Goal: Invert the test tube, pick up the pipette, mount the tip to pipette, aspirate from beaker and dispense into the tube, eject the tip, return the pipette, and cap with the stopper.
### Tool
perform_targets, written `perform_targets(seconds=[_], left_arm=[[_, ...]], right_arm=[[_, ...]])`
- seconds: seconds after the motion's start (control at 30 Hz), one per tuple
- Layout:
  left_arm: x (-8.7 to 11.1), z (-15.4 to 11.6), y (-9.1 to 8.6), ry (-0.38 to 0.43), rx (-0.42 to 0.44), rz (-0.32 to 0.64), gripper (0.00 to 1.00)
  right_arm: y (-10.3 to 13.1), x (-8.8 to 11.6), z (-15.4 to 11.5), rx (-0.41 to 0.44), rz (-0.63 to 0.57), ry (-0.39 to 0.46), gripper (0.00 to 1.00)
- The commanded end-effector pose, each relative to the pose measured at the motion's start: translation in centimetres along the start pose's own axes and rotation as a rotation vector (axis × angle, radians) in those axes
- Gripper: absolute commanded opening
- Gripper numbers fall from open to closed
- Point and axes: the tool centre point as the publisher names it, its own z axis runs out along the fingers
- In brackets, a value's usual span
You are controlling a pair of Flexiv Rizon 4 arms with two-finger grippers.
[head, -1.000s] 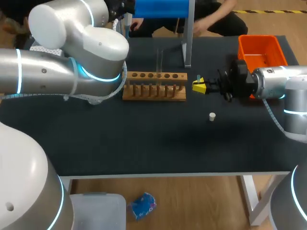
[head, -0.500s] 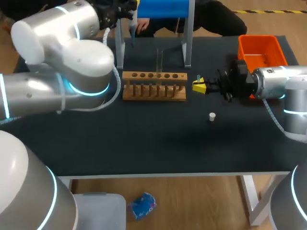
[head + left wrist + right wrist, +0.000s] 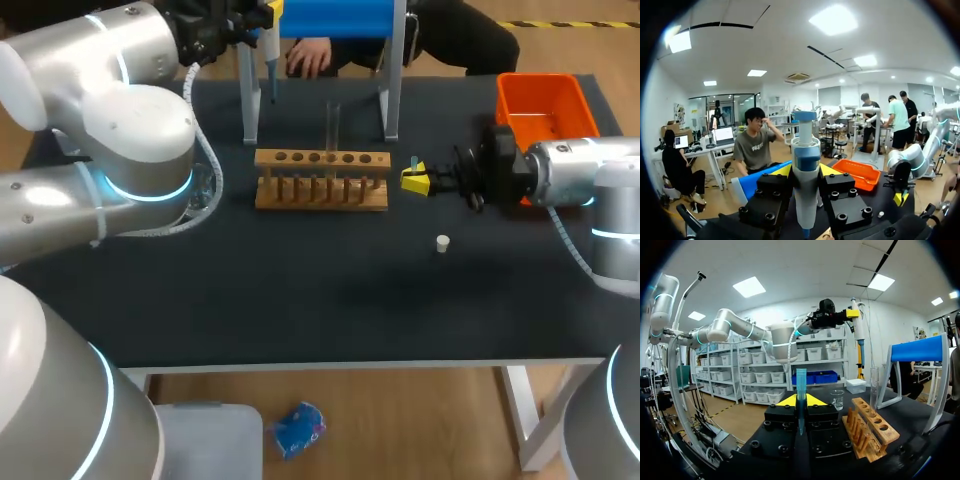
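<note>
The left gripper [image 3: 262, 14] is clamped on the pipette [image 3: 272, 62], a finger on either side of its body. The pipette hangs upright over the far edge of the table [image 3: 300, 290], just beside a leg of the stand [image 3: 330, 15]. The right gripper [image 3: 415, 181] is closed on the tip [image 3: 801, 385] and holds it upright just beside the rack [image 3: 322, 190], well apart from the pipette. The tube [image 3: 332, 125] stands upright in the rack, between the two grippers. The stopper [image 3: 442, 242] lies loose on the table near the right gripper. In my judgement, mounting the tip is the step in hand. Risks noted: the pipette shaft may catch the stand leg as it leaves. A low pass toward the tip may strike the tube and tip it or the rack over. If the pipette's nose meets the tip off-axis, it may skew the tip in the fingers or push it out. A right-arm move close to the table may knock the stopper away. Not verifiable: the pipette's lower end is cut off in the left wrist view. The left gripper sits at the very edge of the head view. The beaker [image 3: 837, 399] is largely hidden behind the left arm [image 3: 120, 130] in the head view, and its fill level cannot be told. The tube's contents are likewise unclear. How far the tip sits between the fingers cannot be judged.
</note>
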Motion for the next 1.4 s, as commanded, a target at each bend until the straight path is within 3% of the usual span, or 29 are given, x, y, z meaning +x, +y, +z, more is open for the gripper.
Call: perform_targets(seconds=[0.03, 0.23, 0.53, 0.63, 1.1, 1.23, 1.4], left_arm=[[-0.2, 0.7, -0.6, 0.183, 0.032, 0.028, 0.00], [3.5, 0.3, -2.1, 0.342, 0.023, 0.041, 0.00], [10.1, -2.1, -2.6, 0.445, 0.008, 0.015, 0.00], [12.6, -2.8, -2.5, 0.518, -0.019, -0.012, 0.00], [12.3, -2.4, -2.9, 0.520, -0.011, -0.007, 0.00], [13.2, -1.2, -3.8, 0.584, -0.001, 0.025, 0.00], [16.3, -1.0, -3.7, 0.714, 0.008, 0.096, 0.00]], right_arm=[[0.1, 0.1, 0.0, 0.002, -0.001, -0.002, 0.00], [0.1, 0.1, 0.0, 0.002, -0.001, -0.002, 0.00], [0.1, 0.1, 0.0, 0.002, -0.001, -0.002, 0.00], [0.1, 0.1, 0.0, 0.002, -0.001, -0.002, 0.00], [0.1, 0.1, 0.0, 0.002, -0.001, -0.002, 0.00], [0.1, 0.1, 0.0, 0.002, -0.001, -0.002, 0.00], [0.1, 0.1, 0.0, 0.002, -0.001, -0.002, 0.00]])
